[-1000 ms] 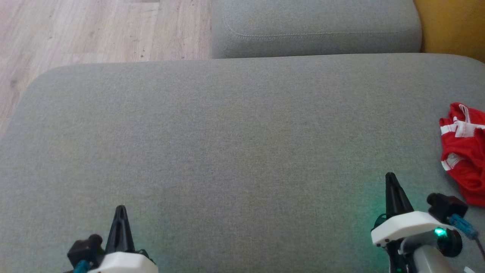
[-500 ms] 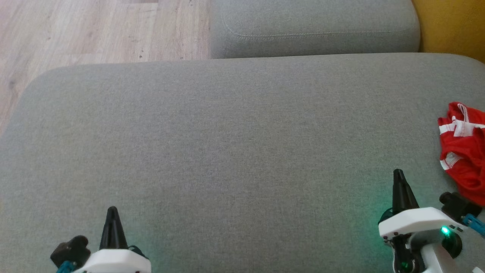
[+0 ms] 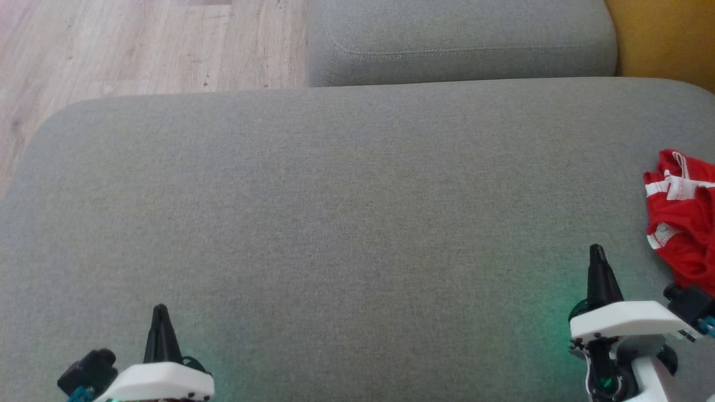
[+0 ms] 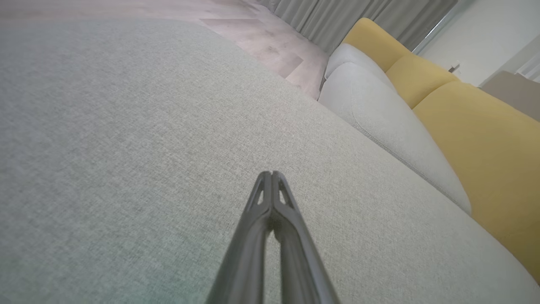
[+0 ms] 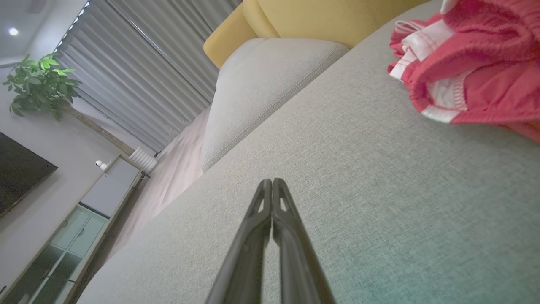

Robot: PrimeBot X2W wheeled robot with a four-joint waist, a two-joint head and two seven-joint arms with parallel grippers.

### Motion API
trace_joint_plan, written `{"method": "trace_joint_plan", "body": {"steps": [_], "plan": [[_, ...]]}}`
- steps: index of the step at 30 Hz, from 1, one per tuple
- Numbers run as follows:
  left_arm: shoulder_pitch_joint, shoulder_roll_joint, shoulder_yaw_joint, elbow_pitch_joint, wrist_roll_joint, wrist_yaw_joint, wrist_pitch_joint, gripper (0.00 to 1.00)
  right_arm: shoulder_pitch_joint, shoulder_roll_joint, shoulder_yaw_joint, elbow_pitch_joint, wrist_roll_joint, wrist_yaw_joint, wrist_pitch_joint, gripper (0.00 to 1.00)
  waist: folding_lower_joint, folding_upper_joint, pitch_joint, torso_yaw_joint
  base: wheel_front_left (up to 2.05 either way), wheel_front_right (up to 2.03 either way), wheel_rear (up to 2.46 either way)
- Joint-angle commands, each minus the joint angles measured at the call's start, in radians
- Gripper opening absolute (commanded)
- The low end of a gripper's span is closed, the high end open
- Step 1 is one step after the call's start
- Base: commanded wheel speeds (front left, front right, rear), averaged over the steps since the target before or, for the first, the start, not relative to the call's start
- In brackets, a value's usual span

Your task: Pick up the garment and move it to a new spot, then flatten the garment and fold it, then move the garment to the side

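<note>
My left gripper [image 3: 160,310] has its two long dark fingers [image 4: 247,253] pressed together, empty, above the grey woven sofa cushion [image 3: 357,212]. My right gripper [image 3: 597,250] is likewise pinched closed on nothing. The crumpled red garment with white trim [image 3: 682,223] lies at the cushion's right side, near the right gripper but apart from it. Pale wooden floor [image 3: 139,44] lies beyond.

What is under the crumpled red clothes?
The red garment lies bunched up on the grey sofa cushion, so the cushion is under it. Its folds cover that patch, so anything tucked beneath cannot be seen.
</note>
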Motion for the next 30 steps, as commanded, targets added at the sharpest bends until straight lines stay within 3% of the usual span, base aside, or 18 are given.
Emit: {"method": "trace_joint_plan", "body": {"steps": [1,30], "plan": [[-0.058,0.002,0.027,-0.036,-0.021,-0.011,0.003,0.00,-0.030,-0.003,0.002,-0.040,0.023,0.000,0.007,0.00,0.0000,0.0000,0.000,0.000,0.00,0.00,0.00],[-0.078,0.003,0.070,-0.074,-0.365,-0.052,0.089,0.00,-0.015,-0.005,-0.022,-0.115,0.359,0.000,0.092,0.00,-0.0001,0.0000,-0.001,-0.009,0.00,0.00,0.00]]}}
